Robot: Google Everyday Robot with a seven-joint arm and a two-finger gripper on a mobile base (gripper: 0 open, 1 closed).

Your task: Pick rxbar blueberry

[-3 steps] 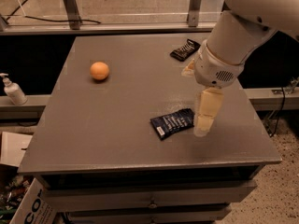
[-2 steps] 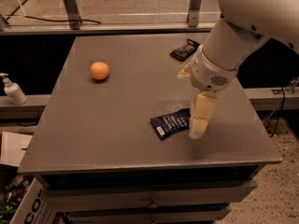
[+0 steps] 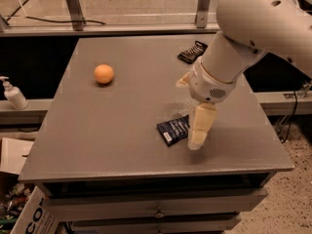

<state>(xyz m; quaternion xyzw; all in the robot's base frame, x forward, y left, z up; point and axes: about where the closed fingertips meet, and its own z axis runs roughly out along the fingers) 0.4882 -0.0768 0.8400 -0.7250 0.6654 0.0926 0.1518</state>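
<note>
The rxbar blueberry (image 3: 173,130) is a flat dark navy wrapper with pale text and a white end patch, lying on the grey table (image 3: 122,121) near its front right. My gripper (image 3: 198,134) hangs from the white arm and sits low over the bar's right end, partly covering it. One pale finger (image 3: 200,126) points down at the table surface.
A smaller black wrapper with pale stripes (image 3: 192,51) lies at the table's back right. An orange (image 3: 104,74) sits at the back left. A pump bottle (image 3: 13,94) stands on a ledge left of the table. A cardboard box (image 3: 29,213) is on the floor.
The arm has shifted left and down, bringing the gripper closer over the right end of the blue bar. The bar, orange and black wrapper have not moved.
</note>
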